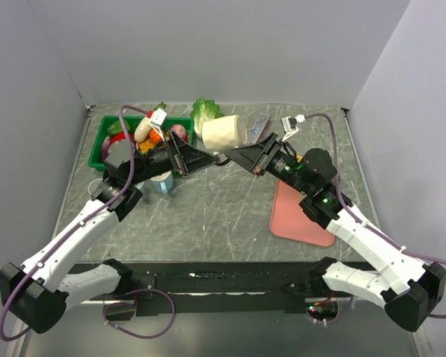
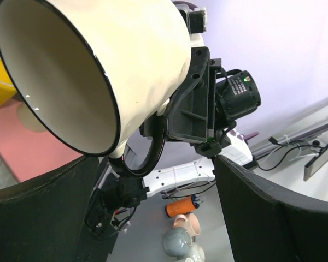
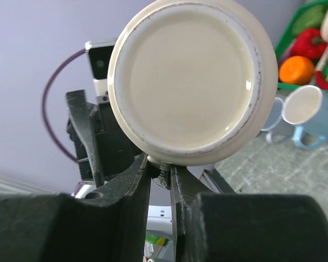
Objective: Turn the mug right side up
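A cream mug (image 1: pixel 223 132) with a dark rim hangs in the air above the table's middle, lying on its side. Its mouth (image 2: pixel 60 76) faces my left wrist camera and its base (image 3: pixel 191 76) faces my right wrist camera. My right gripper (image 3: pixel 163 169) is shut on the mug's handle (image 2: pixel 153 158), below the mug's body, reaching in from the right (image 1: pixel 241 154). My left gripper (image 1: pixel 210 158) is wide open just left of and under the mug, its fingers (image 2: pixel 38 207) apart from the mug with the handle between them.
A green bin (image 1: pixel 98 141) of toy vegetables stands at the back left, with a lettuce (image 1: pixel 206 111) behind the mug. A light blue mug (image 1: pixel 162 181) sits by the left arm. A pink cutting board (image 1: pixel 301 216) lies under the right arm.
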{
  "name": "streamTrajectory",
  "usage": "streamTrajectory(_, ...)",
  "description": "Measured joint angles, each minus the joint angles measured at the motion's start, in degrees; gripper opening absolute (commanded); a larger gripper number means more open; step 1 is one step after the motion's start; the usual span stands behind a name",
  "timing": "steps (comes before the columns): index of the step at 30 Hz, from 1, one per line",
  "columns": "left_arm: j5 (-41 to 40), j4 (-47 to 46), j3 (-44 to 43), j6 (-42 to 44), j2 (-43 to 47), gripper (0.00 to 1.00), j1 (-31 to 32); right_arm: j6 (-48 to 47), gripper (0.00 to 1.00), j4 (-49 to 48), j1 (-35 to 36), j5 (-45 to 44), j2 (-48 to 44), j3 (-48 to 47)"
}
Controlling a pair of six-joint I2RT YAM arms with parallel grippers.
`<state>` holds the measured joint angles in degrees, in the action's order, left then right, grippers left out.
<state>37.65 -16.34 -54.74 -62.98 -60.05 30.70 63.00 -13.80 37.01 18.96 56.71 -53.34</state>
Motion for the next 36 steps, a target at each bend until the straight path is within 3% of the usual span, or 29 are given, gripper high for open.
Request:
streamTrajectory(7, -0.17, -3.39, 0.20, -5.05, -0.04, 0.84, 1.11, 0.39, 0.00, -4.48, 1.44, -0.17, 1.53, 0.00)
streamTrajectory(17, -2.36, -3.78, 0.74, -7.26, -0.20, 0.51, 1.16, 0.17, 0.00, -7.93, 2.89, -1.51, 2.36, 0.11)
streamTrajectory(27, -4.22, -5.46, 3.43, -10.43, -0.09, 0.38, 1.14, -0.02, 0.00, -17.11, 3.19, -0.83, 2.86, 5.09)
streamTrajectory(28, -4.37, -5.68, 3.67, -10.84, -0.09, 0.35, 1.14, -0.04, 0.00, -18.12, 3.26, -0.83, 3.06, 5.57)
streamTrajectory(30, -4.55, -5.79, 3.76, -11.26, -0.09, 0.19, 1.03, -0.04, 0.00, -20.31, 3.37, -0.83, 3.28, 6.47)
streamTrajectory(31, -4.63, -5.64, 3.76, -11.41, -0.09, 0.05, 0.98, -0.11, 0.00, -21.09, 3.43, -0.85, 3.30, 6.78)
streamTrajectory(32, -4.74, -5.68, 3.76, -11.50, -0.09, 0.01, 0.92, -0.90, 0.00, -21.90, 3.48, -0.85, 3.28, 7.19)
streamTrajectory(36, -5.20, -5.16, 3.74, -10.86, 0.79, 0.01, 0.87, -1.42, 0.00, -23.65, 3.63, -0.90, 3.23, 8.26)
